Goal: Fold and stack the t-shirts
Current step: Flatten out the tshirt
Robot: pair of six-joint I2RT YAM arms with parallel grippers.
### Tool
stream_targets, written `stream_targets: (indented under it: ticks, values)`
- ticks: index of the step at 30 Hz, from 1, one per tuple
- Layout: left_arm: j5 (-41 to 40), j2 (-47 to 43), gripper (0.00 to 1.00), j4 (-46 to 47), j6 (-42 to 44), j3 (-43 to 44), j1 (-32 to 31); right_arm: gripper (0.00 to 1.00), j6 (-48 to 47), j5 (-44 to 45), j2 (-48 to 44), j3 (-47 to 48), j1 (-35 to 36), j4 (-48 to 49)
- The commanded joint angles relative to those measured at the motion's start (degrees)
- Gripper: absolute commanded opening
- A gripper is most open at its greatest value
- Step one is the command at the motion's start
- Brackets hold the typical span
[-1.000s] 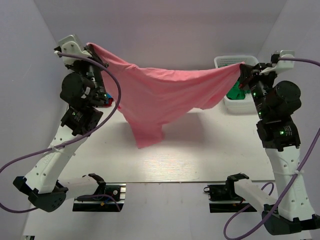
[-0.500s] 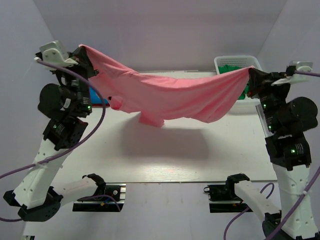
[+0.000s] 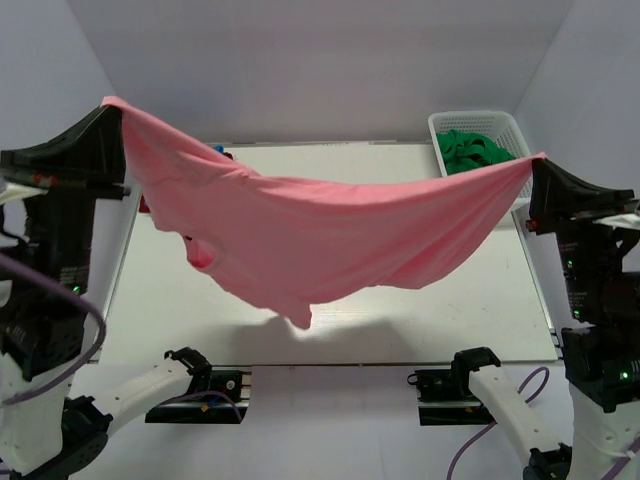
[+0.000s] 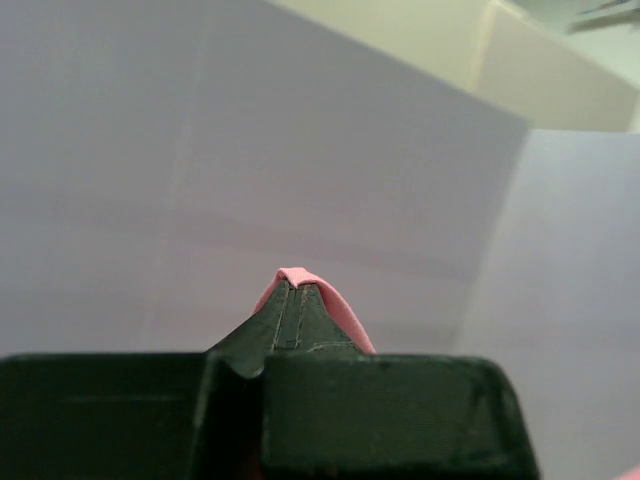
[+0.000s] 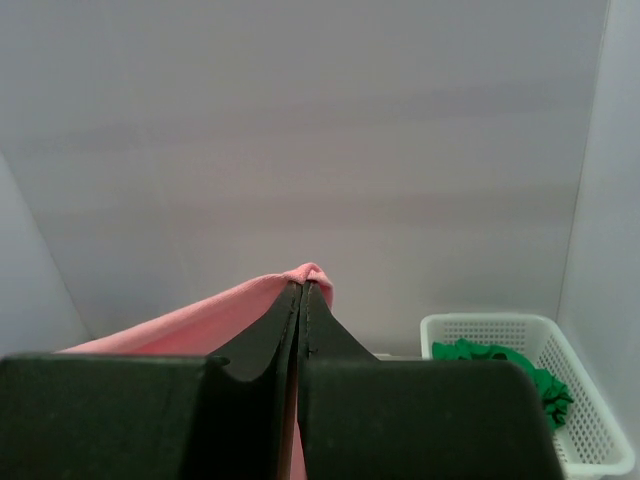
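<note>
A salmon pink t-shirt (image 3: 320,230) hangs stretched in the air between my two grippers, sagging in the middle above the table. My left gripper (image 3: 112,108) is shut on its left corner, high at the left. My right gripper (image 3: 535,162) is shut on its right corner, high at the right. The left wrist view shows a fold of pink cloth (image 4: 345,315) pinched at my fingertips (image 4: 292,288). The right wrist view shows the pink cloth (image 5: 180,328) at my closed tips (image 5: 304,285). Dark green shirts (image 3: 472,150) lie in the basket. A bit of blue and red cloth (image 3: 216,151) peeks out behind the pink shirt.
A white lattice basket (image 3: 500,122) stands at the back right of the white table (image 3: 440,320); it also shows in the right wrist view (image 5: 590,440). Purple-grey walls close in on both sides and the back.
Both arms have risen and drawn towards the camera, lifting the pink shirt higher and spreading it wider. The shirt's hanging part now droops lower towards the table's front.
</note>
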Motion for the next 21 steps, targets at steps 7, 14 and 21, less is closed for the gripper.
stream_targets:
  ticks: [7,14,21]
  values:
    - [16.01,-3.13,0.0,-5.47,-5.19,2.2,0.74,0.0,3.12,-2.62,-7.41,-0.82,-0.05,-1.35]
    - [8.92,-4.28,0.0,-3.11,-6.34,-5.69,0.74,0.0,5.06,-1.74,-7.42,-5.13,-0.14,-1.97]
    - [-5.41,-2.53,0.0,1.46,-8.09,-19.57,0.74,0.0,6.99,0.8,-4.61,-12.6,-0.05,-0.74]
